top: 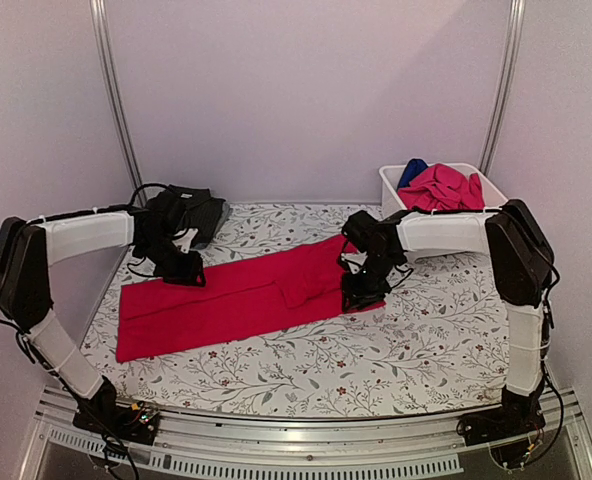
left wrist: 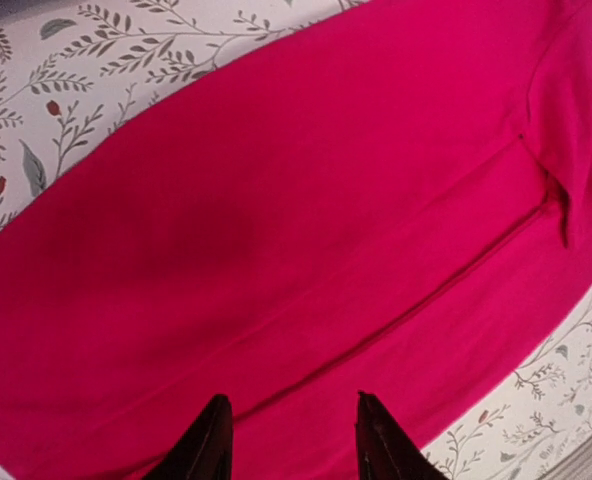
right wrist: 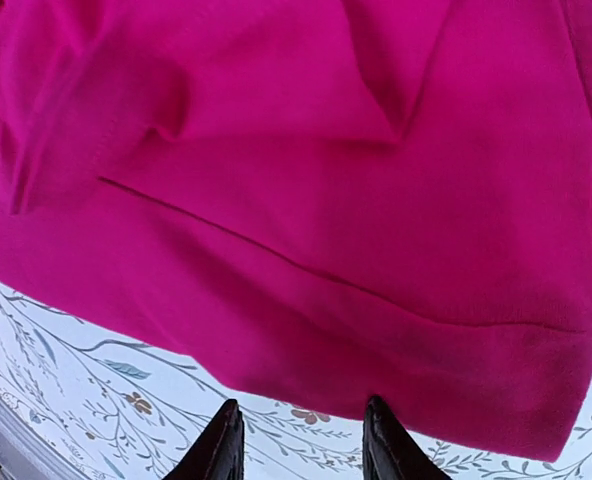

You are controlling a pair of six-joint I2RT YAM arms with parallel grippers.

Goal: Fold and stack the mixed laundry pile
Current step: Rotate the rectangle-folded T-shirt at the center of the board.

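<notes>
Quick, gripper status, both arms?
Left gripper: open, empty, over the flat red cloth garment.
Right gripper: open, empty, at that garment's edge.

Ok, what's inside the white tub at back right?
A bunched magenta-pink garment sits in the white tub, with a royal blue garment poking up behind it. Anything underneath them is covered.

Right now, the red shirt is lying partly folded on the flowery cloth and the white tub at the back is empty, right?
Not quite. The white tub isn't empty: the top view shows a pink garment and a blue garment bundled in it. The red shirt is indeed partly folded on the flowery cloth.
</notes>
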